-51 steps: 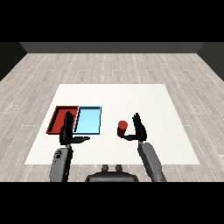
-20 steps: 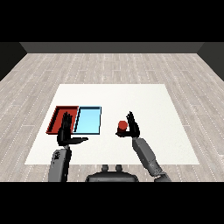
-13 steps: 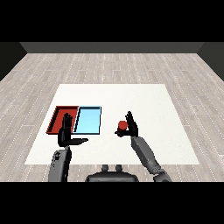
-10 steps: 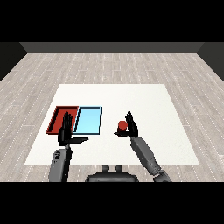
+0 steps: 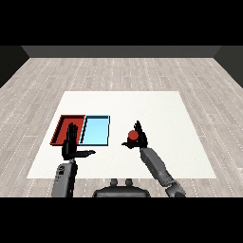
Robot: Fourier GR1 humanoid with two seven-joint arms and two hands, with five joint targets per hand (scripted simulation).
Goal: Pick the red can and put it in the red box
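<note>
Head view. White counter (image 5: 156,107) on a grey wood floor (image 5: 118,71). Red tray (image 5: 64,127) and blue tray (image 5: 96,130) lie side by side, touching, on the counter's left half; red one on the outside left, blue one nearer the middle.

Red can (image 5: 134,136) sits right of the blue tray, apart from it, near the counter's front middle. Cannot tell if it rests on the counter or is lifted just off it.

Right hand (image 5: 140,139) is at the can, fingers up behind and right of it, thumb reaching under and left of it, so the hand curls round the can. Right forearm (image 5: 156,166) runs down to the lower right.

Left hand (image 5: 71,146) is spread, fingers straight and pointing up, thumb out to the right, holding nothing. It overlaps the front edge of the red tray in view. Left forearm (image 5: 65,178) comes up from the lower left.
</note>
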